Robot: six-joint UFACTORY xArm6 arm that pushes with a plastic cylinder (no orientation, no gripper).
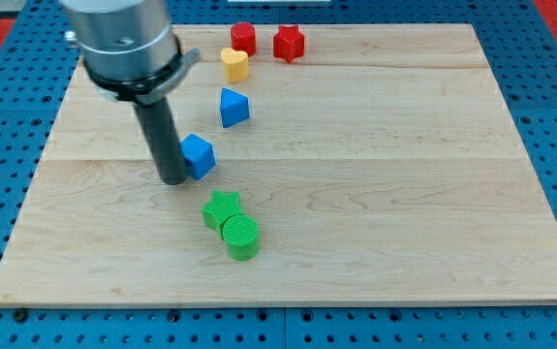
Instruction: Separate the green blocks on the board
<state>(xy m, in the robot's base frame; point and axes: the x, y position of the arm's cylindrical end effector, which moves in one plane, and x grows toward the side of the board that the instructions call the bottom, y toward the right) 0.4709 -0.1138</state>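
A green star block (220,208) and a green cylinder (241,237) lie touching each other below the board's middle, the cylinder to the lower right of the star. My tip (173,179) rests on the board just left of a blue cube (198,155), touching or nearly touching it. The tip is above and to the left of the green star, a short gap apart.
A blue triangular block (233,107) lies above the blue cube. A yellow heart block (234,64), a red cylinder (244,39) and a red star block (289,44) sit near the top edge of the wooden board (404,194).
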